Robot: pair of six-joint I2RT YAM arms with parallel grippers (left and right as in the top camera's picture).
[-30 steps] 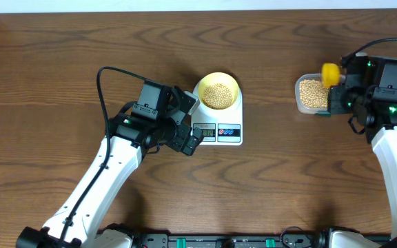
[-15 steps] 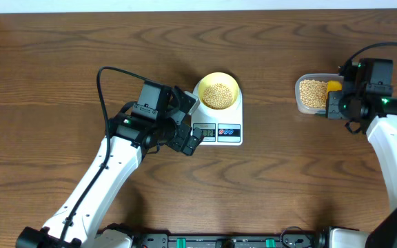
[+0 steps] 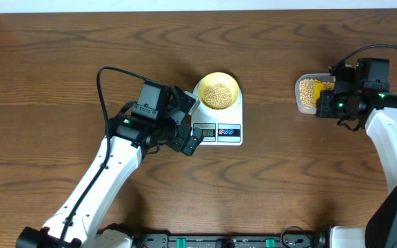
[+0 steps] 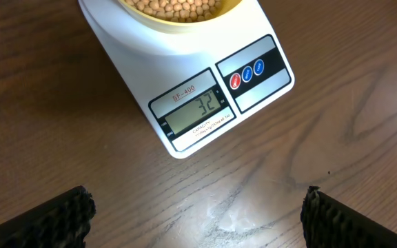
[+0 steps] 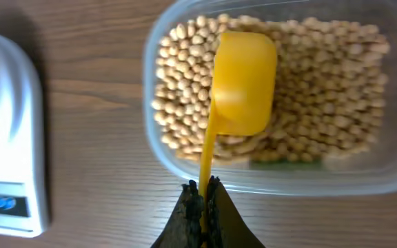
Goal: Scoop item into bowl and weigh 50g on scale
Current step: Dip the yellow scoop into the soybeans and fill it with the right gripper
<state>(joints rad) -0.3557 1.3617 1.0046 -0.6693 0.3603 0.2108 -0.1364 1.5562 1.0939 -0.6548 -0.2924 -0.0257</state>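
Yellow plastic scoop point(image 5: 243, 83) lies with its cup on a heap of tan beans point(image 5: 322, 89) inside a clear rectangular tub point(image 5: 391, 176) at the right side of the dark wooden table point(image 3: 288, 186). Its thin handle is pinched between the pressed-together fingers of the right pincer point(image 5: 202, 200). The handle runs straight back from the cup, over the tub's near wall and into the grip.

Well to the left, near the middle of the table, stands the white scale point(image 3: 219, 134). A pale yellow bowl point(image 3: 217, 78) sits on the far part of its platform, away from the display, and holds a layer of the same beans. The display point(image 4: 197, 110) at the front edge reads 32, with small coloured buttons point(image 4: 247, 74) just beside it to the right.

The left pincer point(image 3: 190, 142) hovers over bare wood just beside the scale's front left corner, spread wide and holding nothing. In the left wrist view its two dark ridged fingertips point(image 4: 47, 220) show only in the lower corners, far apart, with the scale's front edge and the bowl's near rim between and beyond them. The tub and the scale stand well apart, bare table between them.
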